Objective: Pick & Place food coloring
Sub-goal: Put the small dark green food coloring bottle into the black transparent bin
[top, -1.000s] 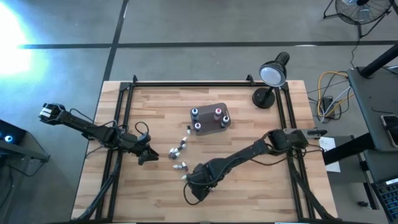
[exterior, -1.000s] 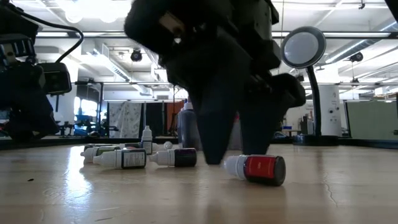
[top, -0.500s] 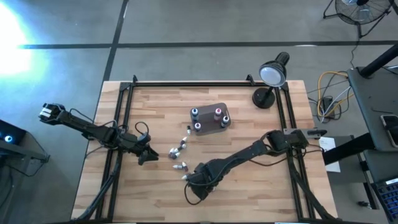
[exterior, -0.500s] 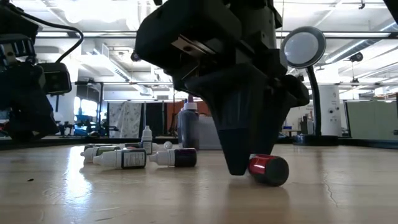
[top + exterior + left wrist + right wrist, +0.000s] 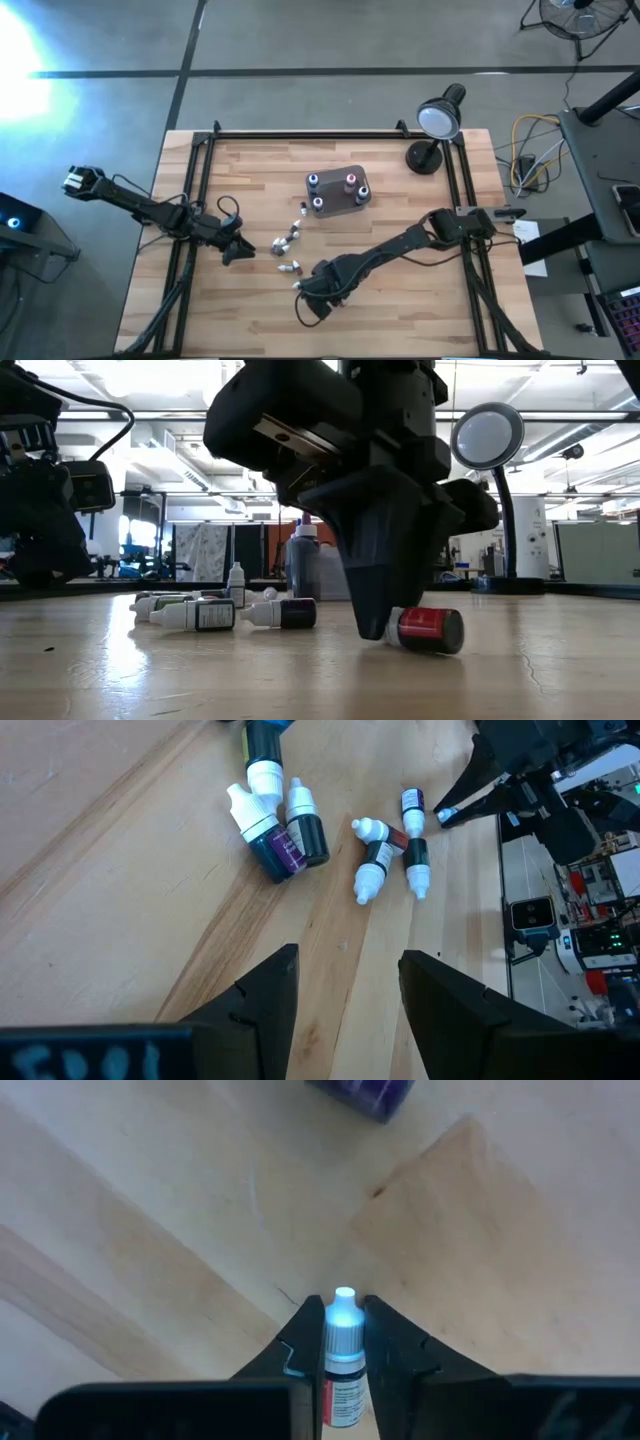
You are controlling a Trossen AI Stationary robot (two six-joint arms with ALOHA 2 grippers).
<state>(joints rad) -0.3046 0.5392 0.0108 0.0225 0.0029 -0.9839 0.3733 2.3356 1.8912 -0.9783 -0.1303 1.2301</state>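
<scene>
A table (image 5: 400, 310) of pale wooden planks, framed by black rails, stands on a grey concrete floor crossed by dark lines. A black desk lamp (image 5: 437, 125) stands at the far right corner; the low view shows its round head (image 5: 487, 437) against a large hall with ceiling lights, partitions and a white pillar. A fan (image 5: 577, 15) stands on the floor beyond the table in the high view.

The high view alone shows the smoky-grey tub (image 5: 338, 190) near the table's middle, holding four upright bottles with blue and pink caps, and the loose food coloring bottles (image 5: 289, 238) scattered between the tub and the near edge. The right gripper (image 5: 312, 290) is down at the table on the near side of this scatter. The right wrist view alone reveals its grip: the two dark fingers (image 5: 386, 1350) are pressed against the sides of a red-labelled bottle (image 5: 341, 1370) with a white cap. The low view shows that bottle (image 5: 425, 630) lying on the wood, cap end under the gripper. The left gripper (image 5: 345, 1005) hovers near the scatter's left side, fingers spread, holding nothing; its wrist view shows seven bottles lying on the planks.

Labels carry fine print, too small to read.
</scene>
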